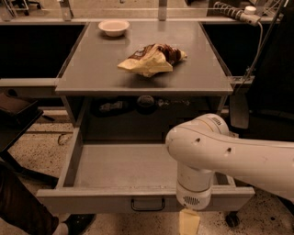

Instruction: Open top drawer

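The top drawer (92, 200) stands pulled far out from under the grey table top. Its broad flat grey tray (124, 165) is bare toward the front. The small black bar handle (148, 204) sits at the middle of the drawer front. My white arm (229, 156) reaches in from the right over the drawer's front right part. My gripper (189, 222) hangs in front of the drawer front, a little right of the handle, with its yellowish tip in view at the bottom edge.
A crumpled snack bag (151, 58) and a white bowl (113, 26) lie on the table top (92, 73). Small dark items (146, 102) sit in the back of the drawer. A person's shoe (76, 223) is at the bottom left. A power strip (236, 13) is at the top right.
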Motion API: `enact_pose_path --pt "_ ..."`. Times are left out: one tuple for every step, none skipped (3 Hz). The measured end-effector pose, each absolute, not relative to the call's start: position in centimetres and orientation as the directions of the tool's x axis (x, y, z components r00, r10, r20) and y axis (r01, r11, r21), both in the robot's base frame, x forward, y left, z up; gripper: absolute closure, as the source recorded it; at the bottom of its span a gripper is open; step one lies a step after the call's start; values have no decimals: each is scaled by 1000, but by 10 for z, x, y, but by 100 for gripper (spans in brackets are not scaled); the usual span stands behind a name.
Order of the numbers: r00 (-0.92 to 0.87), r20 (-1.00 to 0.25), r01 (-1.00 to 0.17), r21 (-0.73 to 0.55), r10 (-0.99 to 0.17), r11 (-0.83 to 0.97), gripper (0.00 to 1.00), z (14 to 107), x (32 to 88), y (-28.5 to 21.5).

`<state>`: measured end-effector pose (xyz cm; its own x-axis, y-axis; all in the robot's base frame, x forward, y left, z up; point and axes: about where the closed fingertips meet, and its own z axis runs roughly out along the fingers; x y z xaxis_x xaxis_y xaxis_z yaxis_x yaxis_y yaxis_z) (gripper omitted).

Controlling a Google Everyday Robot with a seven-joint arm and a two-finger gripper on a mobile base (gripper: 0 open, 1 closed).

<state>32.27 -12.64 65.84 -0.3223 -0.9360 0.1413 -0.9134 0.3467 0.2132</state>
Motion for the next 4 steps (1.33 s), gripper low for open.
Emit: enact_pose_path --pt "-333 151 -906 222 -931 360 0 658 314 -129" --pt "-369 170 -881 251 -914 402 0 659 292 -141" --pt "-402 199 -847 290 -894 445 0 664 263 -154" --pt "-451 222 -795 340 -865 502 0 664 230 -168"
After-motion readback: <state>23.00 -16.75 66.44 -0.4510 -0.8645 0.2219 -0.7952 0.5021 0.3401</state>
